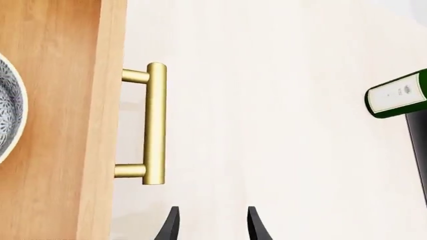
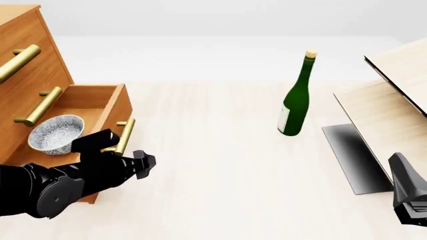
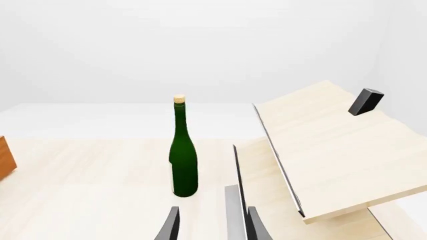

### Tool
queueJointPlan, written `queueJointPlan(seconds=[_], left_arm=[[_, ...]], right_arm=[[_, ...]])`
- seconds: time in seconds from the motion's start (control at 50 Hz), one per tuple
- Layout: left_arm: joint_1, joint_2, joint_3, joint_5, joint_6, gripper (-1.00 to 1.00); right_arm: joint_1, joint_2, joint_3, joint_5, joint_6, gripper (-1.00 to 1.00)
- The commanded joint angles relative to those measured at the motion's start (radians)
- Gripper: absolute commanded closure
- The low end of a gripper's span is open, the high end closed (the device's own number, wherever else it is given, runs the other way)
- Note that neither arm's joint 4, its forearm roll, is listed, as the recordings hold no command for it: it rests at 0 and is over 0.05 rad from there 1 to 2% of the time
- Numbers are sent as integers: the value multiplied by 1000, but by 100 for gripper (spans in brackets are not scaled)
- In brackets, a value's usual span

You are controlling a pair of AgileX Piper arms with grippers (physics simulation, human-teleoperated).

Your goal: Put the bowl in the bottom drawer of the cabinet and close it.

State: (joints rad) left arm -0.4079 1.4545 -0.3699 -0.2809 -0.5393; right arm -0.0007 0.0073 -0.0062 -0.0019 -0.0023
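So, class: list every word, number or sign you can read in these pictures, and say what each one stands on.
No text can be read.
Wine bottle: its white label carries small grey marks, too blurred to read.
Cabinet, bowl, pale panels: no text.

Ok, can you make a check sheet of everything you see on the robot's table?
Surface: pale wood table, bare in the middle.
Job's things: bowl sits in the open bottom drawer of the cabinet.
Clutter: green bottle upright; slanted panels at right.
Grippers: left gripper open, empty, near the drawer handle; right gripper open, empty.
Cables: nothing seen.
Surroundings: plain white backdrop.
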Motion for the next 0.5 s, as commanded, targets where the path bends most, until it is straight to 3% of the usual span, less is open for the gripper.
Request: queueJointPlan(seconds=[0.02,0.5], left_arm=[[51,-7,0,8,3,-100],[104,12,-8,18,29,-100]], right_arm=[[0,0,0,1,0,-100],[0,0,0,1,0,-100]])
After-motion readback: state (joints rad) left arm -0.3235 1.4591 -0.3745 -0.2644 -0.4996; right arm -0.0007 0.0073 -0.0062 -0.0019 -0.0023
